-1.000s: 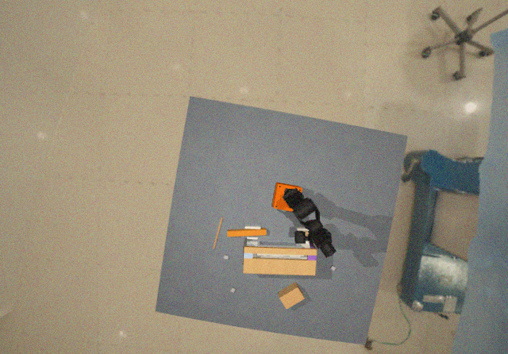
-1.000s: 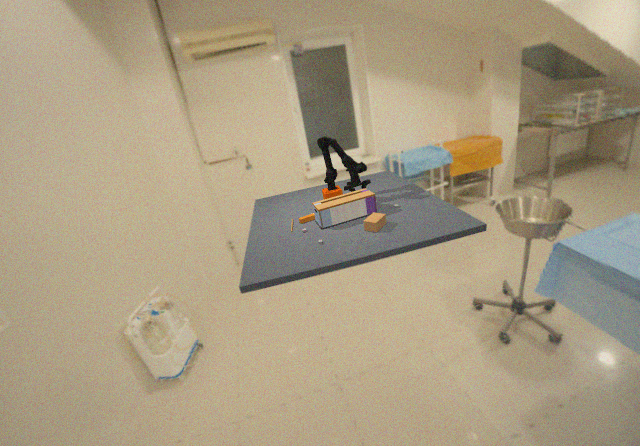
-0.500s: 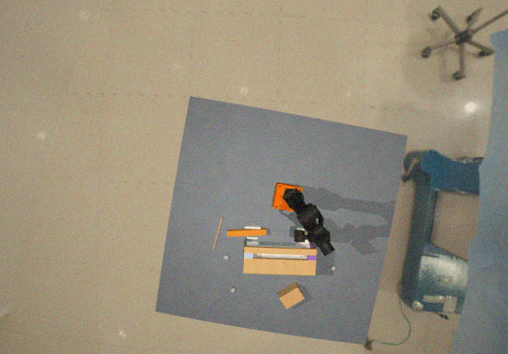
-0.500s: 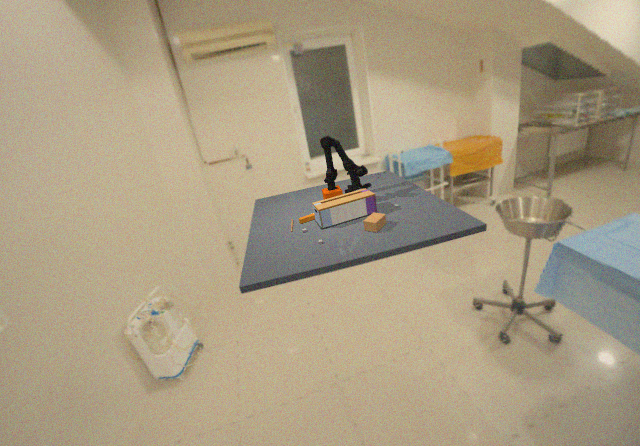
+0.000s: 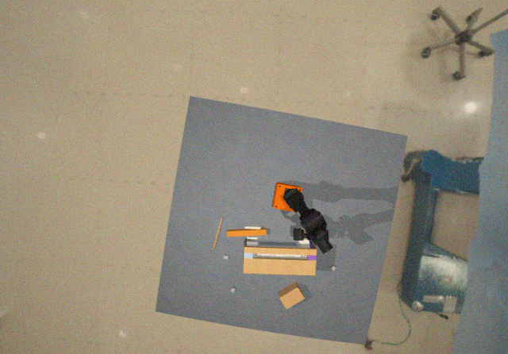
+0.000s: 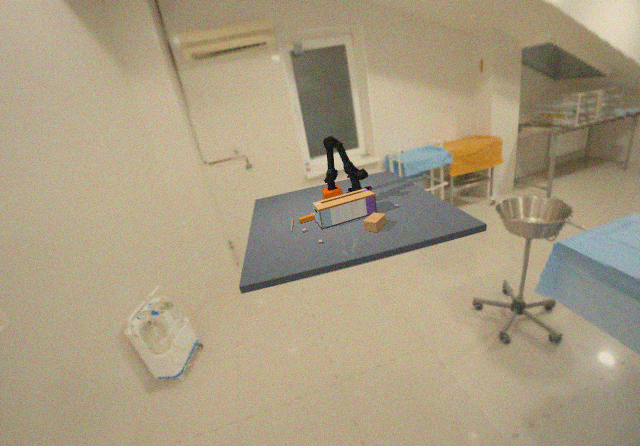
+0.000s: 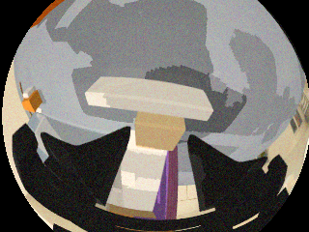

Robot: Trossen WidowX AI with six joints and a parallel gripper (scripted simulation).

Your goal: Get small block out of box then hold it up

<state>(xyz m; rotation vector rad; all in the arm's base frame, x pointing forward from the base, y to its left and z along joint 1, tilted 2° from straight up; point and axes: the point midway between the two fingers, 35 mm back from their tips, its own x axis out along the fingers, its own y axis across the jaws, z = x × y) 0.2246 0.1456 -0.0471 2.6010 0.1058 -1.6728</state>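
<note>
A small tan block shows in the wrist view beside a pale bar, just outside the purple end of the box. My gripper is open and low over the block. The block appears between the two black fingertips, with a gap on each side; the remaining height cannot be told. The box stands upright, with a slotted tan top, a light-blue end and a purple end. The arm hides the block in the overhead view, and the box hides it in the exterior view.
An orange bar lies near the light-blue end. A thin stick lies farther left. A tan carton stands in front of the box. Small pale cubes lie around the box.
</note>
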